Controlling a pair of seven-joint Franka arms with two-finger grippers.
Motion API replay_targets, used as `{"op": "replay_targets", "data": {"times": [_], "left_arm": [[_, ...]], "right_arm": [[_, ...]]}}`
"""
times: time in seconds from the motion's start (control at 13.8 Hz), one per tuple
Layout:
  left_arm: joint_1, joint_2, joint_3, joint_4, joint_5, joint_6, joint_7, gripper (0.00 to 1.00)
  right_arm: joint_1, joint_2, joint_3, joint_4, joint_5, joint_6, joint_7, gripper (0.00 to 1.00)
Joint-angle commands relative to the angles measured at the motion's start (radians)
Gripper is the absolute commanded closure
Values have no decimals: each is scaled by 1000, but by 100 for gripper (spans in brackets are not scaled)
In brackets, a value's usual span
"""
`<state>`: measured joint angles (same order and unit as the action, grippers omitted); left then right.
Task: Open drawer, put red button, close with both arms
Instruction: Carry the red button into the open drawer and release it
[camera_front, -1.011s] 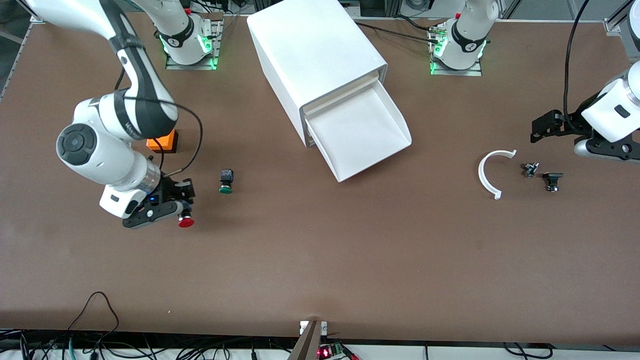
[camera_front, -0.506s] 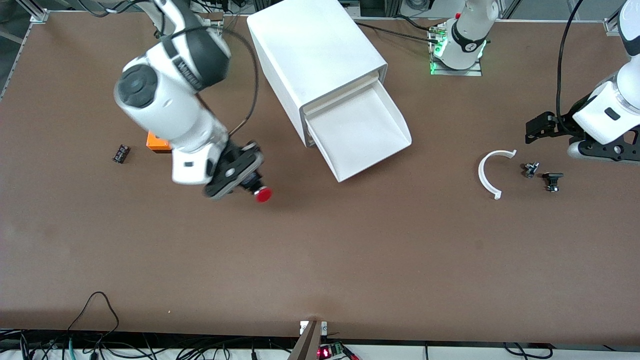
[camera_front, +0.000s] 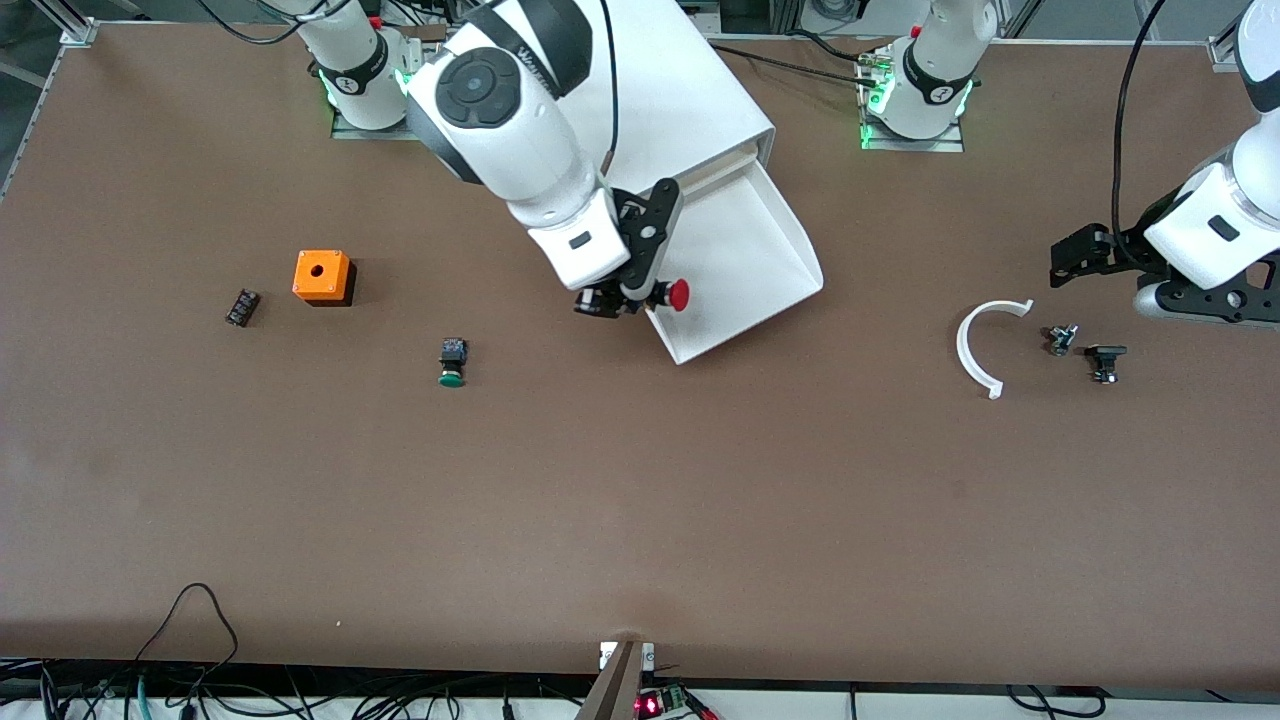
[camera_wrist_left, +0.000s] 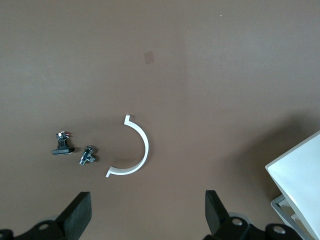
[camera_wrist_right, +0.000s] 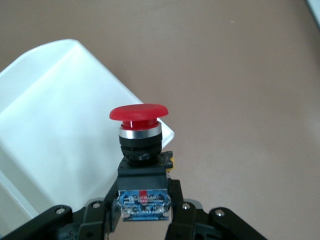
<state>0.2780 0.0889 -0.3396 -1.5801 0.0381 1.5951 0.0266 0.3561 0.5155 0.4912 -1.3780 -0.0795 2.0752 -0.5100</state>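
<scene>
Right gripper (camera_front: 640, 297) clamps red button (camera_front: 673, 294) by black body, cap pointing out over open drawer (camera_front: 740, 262) corner. Tray interior lies just past cap, toward cabinet (camera_front: 640, 110); bare, roomy. Left gripper (camera_wrist_left: 145, 220) spread wide, waits over white arc piece (camera_front: 978, 345).

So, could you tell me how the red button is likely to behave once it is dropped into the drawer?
The red button looks rigid. Its round cap may let it roll or tip onto its side. The drawer floor looks smooth, so it might slide.
</scene>
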Motion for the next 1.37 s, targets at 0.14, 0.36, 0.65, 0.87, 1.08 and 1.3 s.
{"op": "replay_targets", "data": {"times": [0.14, 0.36, 0.65, 0.87, 1.08, 1.3], "left_arm": [[1, -6, 1, 0, 26, -24, -10, 0], [9, -5, 7, -1, 17, -24, -10, 0], [9, -6, 8, -1, 17, -29, -22, 0], [7, -6, 2, 0, 17, -43, -31, 0], [7, -6, 2, 2, 17, -43, -31, 0], [7, -6, 1, 2, 16, -44, -31, 0]], "right_arm": [[141, 96, -5, 51, -164, -23, -41, 69], [214, 120, -26, 50, -266, -26, -44, 69], [244, 169, -34, 45, -331, -40, -48, 62], [259, 195, -34, 43, -347, -37, -48, 62], [262, 218, -34, 43, -355, -38, -32, 40], [261, 212, -33, 48, -352, -38, 14, 0]]}}
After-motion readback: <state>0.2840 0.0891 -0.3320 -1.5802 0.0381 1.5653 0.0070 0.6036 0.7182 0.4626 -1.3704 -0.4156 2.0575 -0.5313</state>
